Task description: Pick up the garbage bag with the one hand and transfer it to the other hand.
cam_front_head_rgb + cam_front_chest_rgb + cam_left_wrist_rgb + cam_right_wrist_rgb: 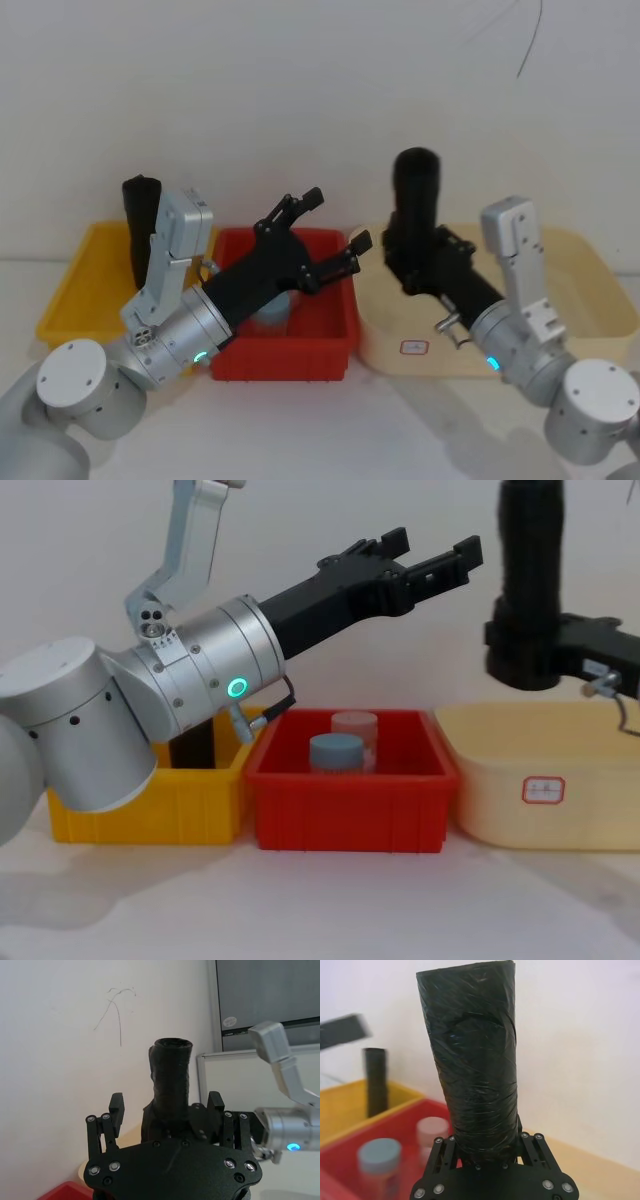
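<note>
- Right gripper [408,262] is clamping the bag [415,195] upright over the cream bin [585,290].
- Left gripper [337,218] is hanging wide open over the red bin [290,360], bag at its 3 o'clock.

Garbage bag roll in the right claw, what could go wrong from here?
1. The right claw grips the garbage bag roll only near its bottom end, so the tall roll might tilt or slip, likely into the beige bin below.
2. The left claw is open, apart from it, over the red bin; a misaligned approach might knock the roll loose onto the jars there.
</note>
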Controlling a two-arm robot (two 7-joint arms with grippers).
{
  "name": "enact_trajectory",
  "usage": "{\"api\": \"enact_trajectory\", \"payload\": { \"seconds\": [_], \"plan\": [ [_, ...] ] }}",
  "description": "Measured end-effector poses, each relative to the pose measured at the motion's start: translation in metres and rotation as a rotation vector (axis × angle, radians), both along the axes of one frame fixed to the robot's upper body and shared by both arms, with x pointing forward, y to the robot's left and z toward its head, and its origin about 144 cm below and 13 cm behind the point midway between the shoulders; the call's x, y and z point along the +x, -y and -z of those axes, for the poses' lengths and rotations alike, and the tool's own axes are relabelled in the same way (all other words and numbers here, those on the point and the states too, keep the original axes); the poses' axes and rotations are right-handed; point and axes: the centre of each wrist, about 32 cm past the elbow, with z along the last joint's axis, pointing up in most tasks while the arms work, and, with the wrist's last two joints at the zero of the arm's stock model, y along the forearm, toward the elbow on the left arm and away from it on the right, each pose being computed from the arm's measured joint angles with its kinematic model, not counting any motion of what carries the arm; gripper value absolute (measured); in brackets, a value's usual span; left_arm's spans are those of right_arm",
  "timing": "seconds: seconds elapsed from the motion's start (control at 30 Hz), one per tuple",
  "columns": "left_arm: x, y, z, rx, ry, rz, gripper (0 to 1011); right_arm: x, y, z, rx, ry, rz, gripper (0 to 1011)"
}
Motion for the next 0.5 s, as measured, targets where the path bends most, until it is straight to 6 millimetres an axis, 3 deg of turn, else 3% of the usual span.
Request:
{"api": "enact_trajectory", "payload": {
  "seconds": [0.5],
  "plan": [
    [0.000,0.000,0.000,0.000,0.000,0.000,1000,0.020,0.053,-0.008,-0.022,-0.043,0.209,516]
  ]
}}
